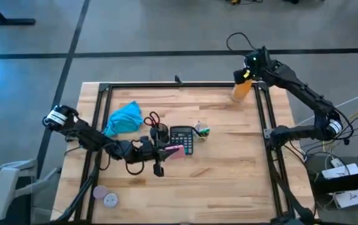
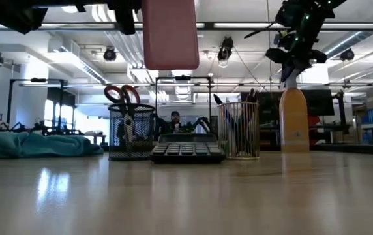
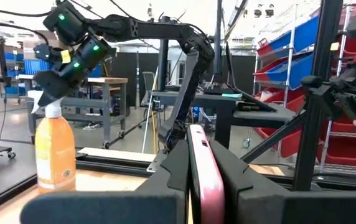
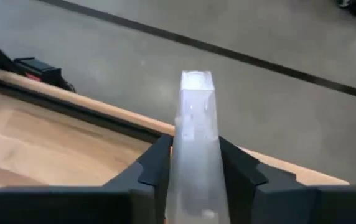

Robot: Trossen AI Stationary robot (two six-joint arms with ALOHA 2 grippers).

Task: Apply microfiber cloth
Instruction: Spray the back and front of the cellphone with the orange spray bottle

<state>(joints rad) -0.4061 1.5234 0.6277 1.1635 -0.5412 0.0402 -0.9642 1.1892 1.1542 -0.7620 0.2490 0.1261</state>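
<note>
The turquoise microfiber cloth (image 1: 124, 119) (image 2: 36, 143) lies bunched on the table's left part, and no gripper touches it. My left gripper (image 1: 168, 150) (image 3: 201, 152) is to the right of the cloth and nearer the table's front edge, beside the calculator, shut on a flat pink slab (image 1: 174, 149) (image 2: 169, 32). At the far right corner my right gripper (image 1: 249, 70) (image 4: 196, 155) is shut on the head of the orange spray bottle (image 1: 241, 89) (image 2: 294, 121) (image 3: 55, 155). My left gripper pinches the pink slab by its two flat faces (image 3: 204, 168) between its two fingers. The slab stands on edge in the hold and is lifted clear of the table (image 2: 169, 59). My right gripper pinches the bottle's whitish spray head (image 4: 196, 124) between its two fingers, coming from above (image 2: 296, 49). The bottle stands upright below the fingers, its base (image 2: 294, 149) at the table top.
A black calculator (image 1: 182, 139) (image 2: 186, 150) lies mid-table. A mesh cup with red-handled scissors (image 1: 154, 122) (image 2: 131, 130) stands to its left and a second mesh cup (image 1: 201, 130) (image 2: 238, 130) to its right. Two round discs (image 1: 106, 196) lie near the front left. Black frame rails (image 1: 265, 112) border the table.
</note>
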